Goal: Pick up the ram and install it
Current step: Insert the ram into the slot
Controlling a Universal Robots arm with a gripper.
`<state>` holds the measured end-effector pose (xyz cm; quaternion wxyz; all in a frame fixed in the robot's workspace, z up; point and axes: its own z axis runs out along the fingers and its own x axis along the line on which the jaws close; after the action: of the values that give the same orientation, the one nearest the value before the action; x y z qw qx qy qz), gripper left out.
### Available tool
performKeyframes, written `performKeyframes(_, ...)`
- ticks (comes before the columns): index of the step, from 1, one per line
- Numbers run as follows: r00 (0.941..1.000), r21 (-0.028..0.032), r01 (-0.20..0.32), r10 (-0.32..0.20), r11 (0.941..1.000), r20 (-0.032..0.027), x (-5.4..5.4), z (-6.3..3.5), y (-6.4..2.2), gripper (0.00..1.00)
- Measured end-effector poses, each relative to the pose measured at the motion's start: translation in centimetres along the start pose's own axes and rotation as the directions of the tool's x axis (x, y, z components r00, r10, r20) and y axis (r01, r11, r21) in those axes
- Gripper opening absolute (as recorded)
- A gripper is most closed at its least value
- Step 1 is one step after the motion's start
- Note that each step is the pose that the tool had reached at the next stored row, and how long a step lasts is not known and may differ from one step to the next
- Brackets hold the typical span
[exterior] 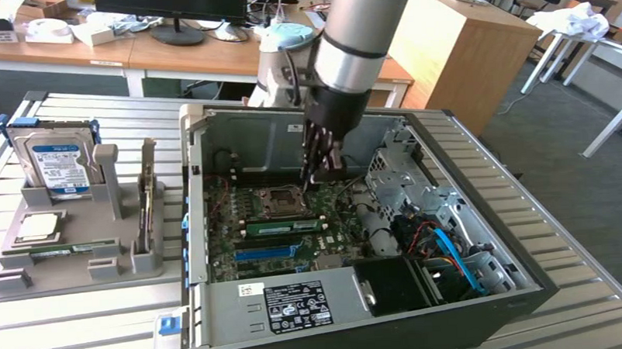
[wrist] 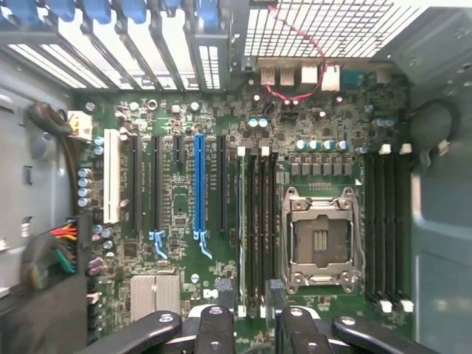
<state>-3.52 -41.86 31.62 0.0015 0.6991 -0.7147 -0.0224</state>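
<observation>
Open case (exterior: 269,141), centre of frame, on slatted table (exterior: 89,326): holds motherboard (exterior: 231,259). One ram (exterior: 282,224) stands on edge in board slot, mid-frame. Gripper (wrist: 254,321) is inside case just above and right of ram, not touching; jaws apart, nothing between them.

Grey holder (exterior: 45,281), left of frame: one drive (exterior: 57,164) upright, one processor (exterior: 36,225) flat, one similar green stick (exterior: 71,247) standing on edge, one card (exterior: 147,203) on edge.

A: What surrounds the slatted metal bench (exterior: 78,322)?
B: Grey carpet floor (exterior: 571,189), wooden desks (exterior: 183,59) behind carrying a dark monitor (exterior: 171,5), and a wooden cabinet (exterior: 462,45) at the exterior view's right, white table legs (exterior: 612,124) beyond.
</observation>
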Motion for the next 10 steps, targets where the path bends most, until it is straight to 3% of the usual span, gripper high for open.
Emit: performKeyframes(10, 1.0000, 0.0000, 0.000, 0.000, 1.0000, 0.0001, -0.1, -2.92, 0.10, 0.31)
